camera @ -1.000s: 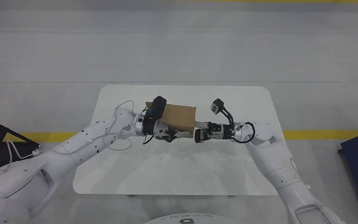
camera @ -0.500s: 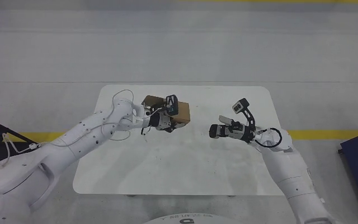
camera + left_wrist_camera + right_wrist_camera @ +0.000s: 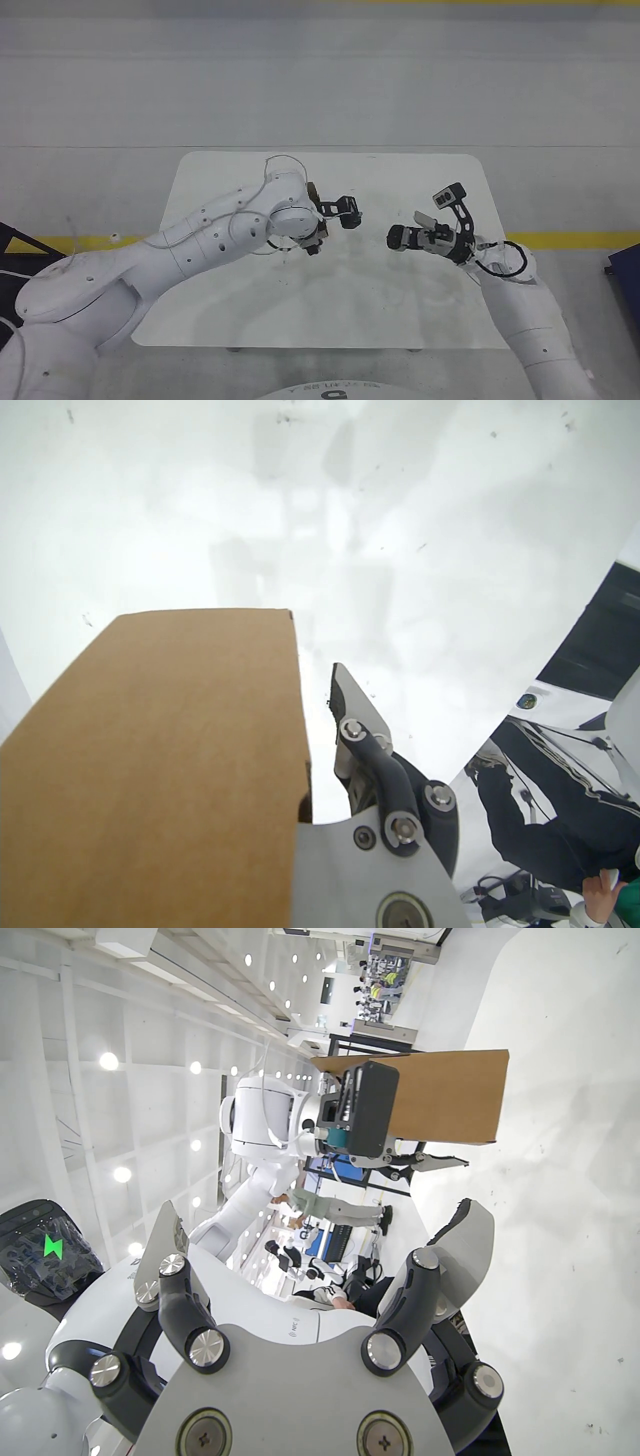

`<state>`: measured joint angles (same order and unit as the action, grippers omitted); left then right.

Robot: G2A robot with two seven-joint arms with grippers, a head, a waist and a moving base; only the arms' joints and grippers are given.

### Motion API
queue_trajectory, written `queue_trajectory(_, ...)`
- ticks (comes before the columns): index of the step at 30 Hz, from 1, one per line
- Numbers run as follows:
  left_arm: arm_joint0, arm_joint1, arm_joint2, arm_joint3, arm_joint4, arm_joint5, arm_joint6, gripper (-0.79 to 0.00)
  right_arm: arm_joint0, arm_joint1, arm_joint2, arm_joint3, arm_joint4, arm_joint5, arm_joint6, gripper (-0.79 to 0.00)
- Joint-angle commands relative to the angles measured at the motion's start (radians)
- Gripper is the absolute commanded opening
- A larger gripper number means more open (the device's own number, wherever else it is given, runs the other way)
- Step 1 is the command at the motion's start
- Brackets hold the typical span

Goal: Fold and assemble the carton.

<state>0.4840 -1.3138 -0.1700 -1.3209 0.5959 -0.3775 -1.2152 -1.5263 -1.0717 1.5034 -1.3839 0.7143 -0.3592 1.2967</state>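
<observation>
While left gripper (image 3: 447, 1155) clamps the carton (image 3: 445, 1098) aloft, right gripper (image 3: 315, 1218) sits open opposite it; looks mid-fold, guessing a flap-grab's next.

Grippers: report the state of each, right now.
Left gripper: holding the carton.
Right gripper: open, empty.

An open stretch of table (image 3: 330, 300) lies between the left gripper (image 3: 457, 1155) and the right gripper (image 3: 396, 238), which are well apart, so a pass through the middle is free. The carton (image 3: 450, 1098), clamped on edge in the left gripper, walls off that side, and the left arm (image 3: 220, 225) slants across the table's left half; the near edge is open.
</observation>
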Motion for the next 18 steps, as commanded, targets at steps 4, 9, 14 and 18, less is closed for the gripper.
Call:
queue_trajectory(4, 0.010, -0.071, 0.000, 0.111, 0.022, -0.033, 0.033, -0.071, -0.002, 0.002, -0.001, -0.004, -0.003, 0.001, 0.002, 0.000)
queue_trajectory(9, 0.013, -0.099, -0.003, 0.166, 0.014, -0.083, 0.045, -0.043, -0.010, 0.004, -0.004, -0.019, -0.023, 0.003, -0.001, 0.000)
queue_trajectory(14, 0.024, -0.090, -0.061, 0.182, 0.001, -0.128, 0.195, 0.000, -0.017, 0.003, -0.020, -0.046, -0.058, 0.006, -0.036, 0.000)
queue_trajectory(18, 0.066, -0.048, -0.139, 0.206, -0.046, -0.234, 0.353, 0.000, 0.015, -0.003, -0.052, -0.049, -0.089, 0.064, -0.153, 0.000)
